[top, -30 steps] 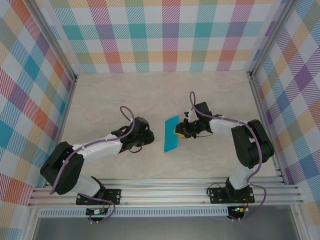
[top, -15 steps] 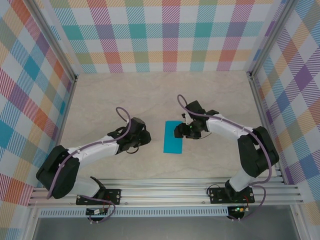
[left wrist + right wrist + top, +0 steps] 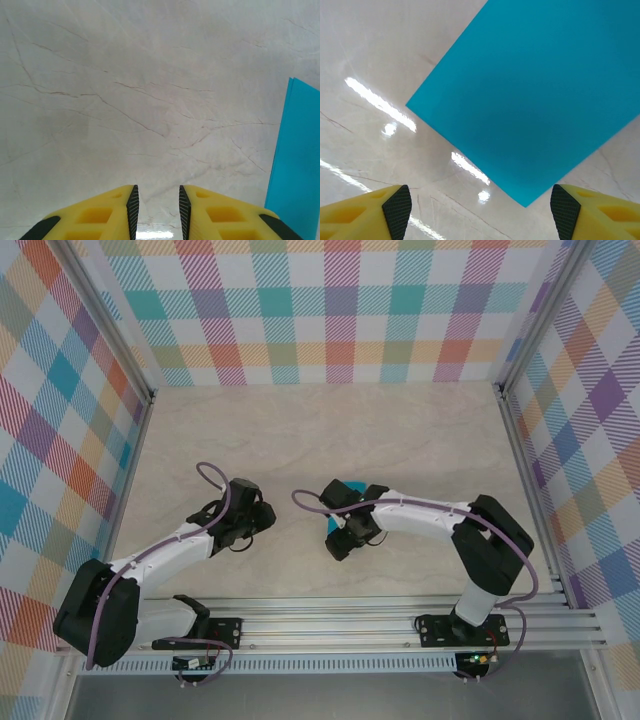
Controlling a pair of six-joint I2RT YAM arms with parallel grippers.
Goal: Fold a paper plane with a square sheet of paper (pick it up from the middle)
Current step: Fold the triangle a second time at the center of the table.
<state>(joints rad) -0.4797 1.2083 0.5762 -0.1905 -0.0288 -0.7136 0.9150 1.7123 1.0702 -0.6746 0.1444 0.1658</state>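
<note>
The teal-blue sheet of paper (image 3: 353,487) lies flat on the marble table, mostly hidden under my right arm in the top view. In the right wrist view the sheet (image 3: 535,95) fills the upper right, with one sharp corner pointing down between the fingers. My right gripper (image 3: 342,540) (image 3: 481,215) hovers over the paper's near-left edge, open wide and holding nothing. My left gripper (image 3: 268,519) (image 3: 156,210) sits to the paper's left, open by a narrow gap over bare table. The sheet's left edge (image 3: 297,165) shows at the far right of the left wrist view.
The marble table (image 3: 300,430) is walled by plaid panels on three sides, with metal posts (image 3: 515,430) at the edges. An aluminium rail (image 3: 330,625) with the arm bases runs along the near edge.
My right arm has swung left and nearer, ending over the paper. The paper went from tilted to lying flat. My left gripper has drawn back to the left.
</note>
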